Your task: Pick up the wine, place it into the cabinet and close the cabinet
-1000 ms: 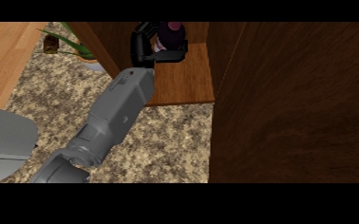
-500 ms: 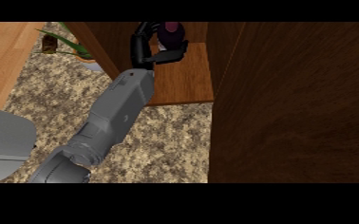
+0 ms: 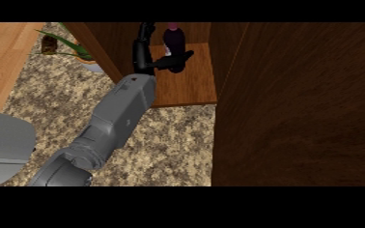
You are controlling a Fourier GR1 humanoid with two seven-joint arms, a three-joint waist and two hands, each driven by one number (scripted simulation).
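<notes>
The wine bottle [image 3: 173, 37], dark with a magenta top, stands upright on the cabinet's wooden shelf [image 3: 191, 84], deep inside the open cabinet. My left hand [image 3: 146, 58] is inside the cabinet just left of the bottle. Its fingers [image 3: 147, 34] stretch straight up beside the bottle, while the thumb [image 3: 178, 59] reaches across the bottle's lower front and touches it. The hand is open. My right hand does not show; a grey bit of arm [image 3: 14, 145] sits at the lower left edge.
The cabinet's dark wooden door [image 3: 292, 106] stands open and fills the right half of the view. A potted plant [image 3: 71, 48] with green leaves stands left of the cabinet. Speckled counter [image 3: 178, 140] lies in front of the shelf.
The fingers that were curled round the bottle have straightened and come off it to the left. The bottle now stands on the shelf on its own.
</notes>
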